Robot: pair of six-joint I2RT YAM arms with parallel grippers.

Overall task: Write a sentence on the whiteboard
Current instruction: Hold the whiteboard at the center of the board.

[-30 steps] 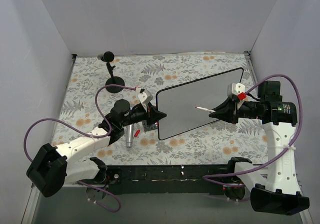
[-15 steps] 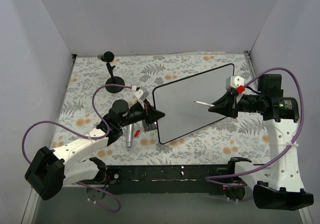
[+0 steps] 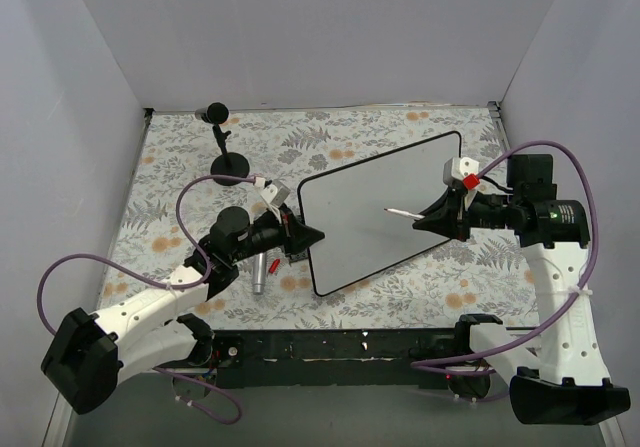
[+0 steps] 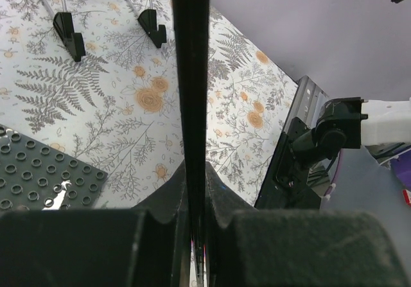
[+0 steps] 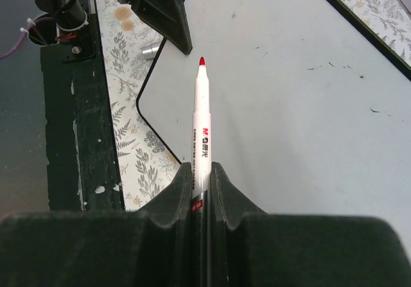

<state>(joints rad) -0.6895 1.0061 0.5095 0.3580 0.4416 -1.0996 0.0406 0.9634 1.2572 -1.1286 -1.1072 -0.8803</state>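
1. Top view: we're high behind the arm bases, looking down and forward, and the whole table [image 3: 180,167] is in shot.
2. Left wrist: right in tight, sighting along the board [image 4: 190,75] edge, with floral table beyond.
3. Right wrist: close over the board face, looking along the marker [image 5: 201,126] toward the left gripper [image 5: 182,40].
4. All three views share the board.

The whiteboard [image 4: 191,75] shows edge-on to the left wrist camera, its face hidden. The red marker [image 5: 201,126] has its rear buried in the right gripper [image 5: 201,171]. A red speck [image 3: 273,265], perhaps a cap, is too small to name.
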